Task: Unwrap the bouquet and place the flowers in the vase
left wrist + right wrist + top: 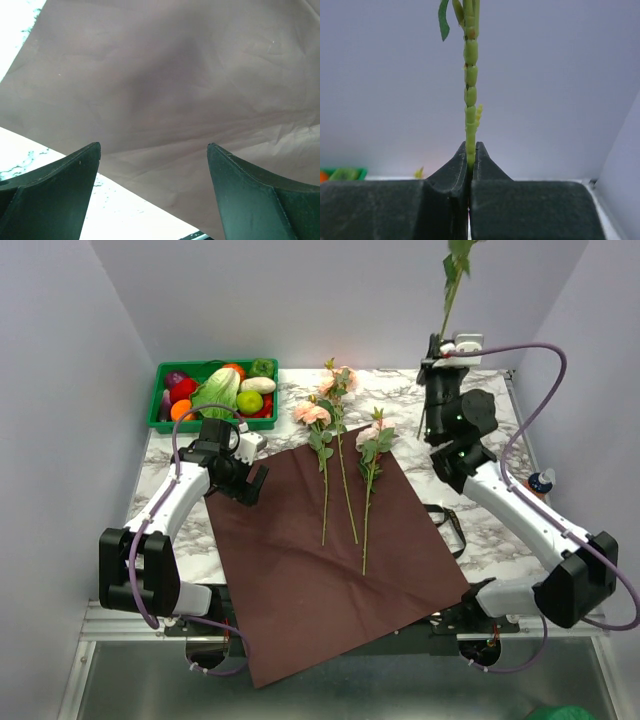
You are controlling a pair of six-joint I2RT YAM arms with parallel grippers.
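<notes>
The right pincer [470, 150] is clenched on the green stem [470, 95] of one flower. Its two jaws meet on the stem with no gap showing, and the stem stands nearly upright out of them. From above, this arm is raised at the far right of the table [490, 530], and the flower's leaves reach up past the top of the view. The left pincer [154, 150] is released, its jaws wide apart and holding nothing, hovering over the left edge of the dark red paper [330, 580].

Three more flowers [314, 413] lie side by side, stems on the spread paper and blooms just past its far edge. A black ribbon [450, 525] lies beside the paper on the right. The green tray [160, 400] of vegetables sits at the far left.

I cannot make out the vase in any view; it may be hidden behind the right arm.

The grip is a narrow pinch on a thin, knobbly stem, so the leafy top could swing it round or let it slide. A tilted stem could miss a narrow neck or tip the vase.
</notes>
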